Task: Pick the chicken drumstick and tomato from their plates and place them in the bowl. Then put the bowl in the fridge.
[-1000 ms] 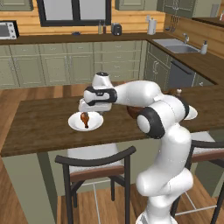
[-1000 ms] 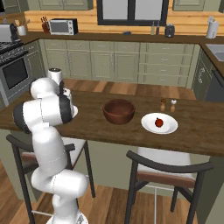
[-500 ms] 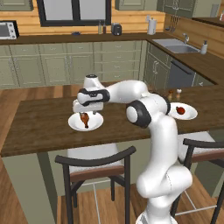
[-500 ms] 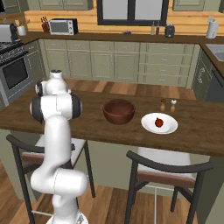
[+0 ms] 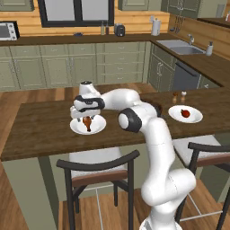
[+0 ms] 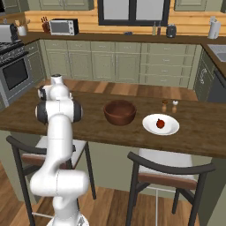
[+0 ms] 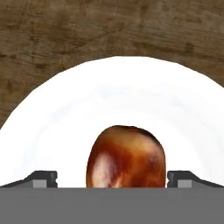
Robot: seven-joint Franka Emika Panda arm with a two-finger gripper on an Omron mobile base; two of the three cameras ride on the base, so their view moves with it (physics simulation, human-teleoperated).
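Note:
The dark reddish-brown chicken drumstick (image 7: 127,157) lies on a white plate (image 7: 118,92) on the wooden counter; in the left base view the drumstick (image 5: 88,125) and its plate (image 5: 76,127) sit at the counter's left. My gripper (image 5: 86,118) points down right over it, open, one fingertip (image 7: 42,178) on each side of the meat, not closed on it. The tomato (image 6: 160,124) rests on a second plate (image 6: 172,128) to the right, tomato (image 5: 184,112) also seen from the left. The brown bowl (image 6: 119,111) stands between the plates. The fridge is out of view.
Two small shakers (image 6: 170,106) stand just behind the tomato's plate. Bar stools (image 5: 96,173) (image 6: 170,174) stand against the counter's near edge. Cabinets, a sink (image 5: 182,47) and a stove (image 6: 13,66) line the far walls.
The arm has straightened out to the left and the hand has sunk a little lower over the drumstick's plate. The jaws have stayed open.

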